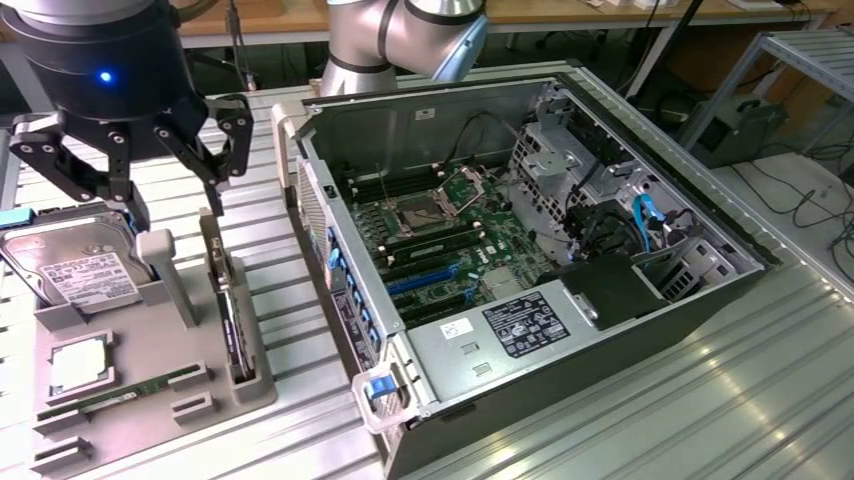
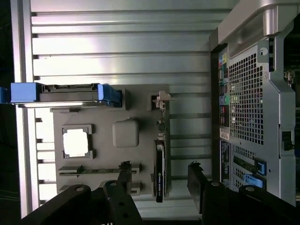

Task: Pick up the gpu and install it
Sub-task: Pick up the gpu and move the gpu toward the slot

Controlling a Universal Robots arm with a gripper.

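Observation:
The gpu point(image 1: 230, 318) stands on its edge in a slot of the grey parts tray point(image 1: 160, 420), a thin dark card with its pale bracket at the far end. In the wrist view the gpu point(image 2: 160, 164) is a dark strip running between my two black fingers. My gripper point(image 1: 171, 200) hangs open above the tray's far end, over the card and apart from it, with nothing held. Seen from the wrist, the gripper point(image 2: 159, 168) has one finger on each side of the card's line.
The open computer case point(image 1: 534, 250) lies at the exterior view's right of the tray, with its motherboard point(image 1: 441, 240) exposed. On the tray sit a hard drive point(image 1: 74, 270) with blue rails, a square processor point(image 1: 80, 365) and a green memory stick point(image 1: 120, 395). The table is ribbed metal.

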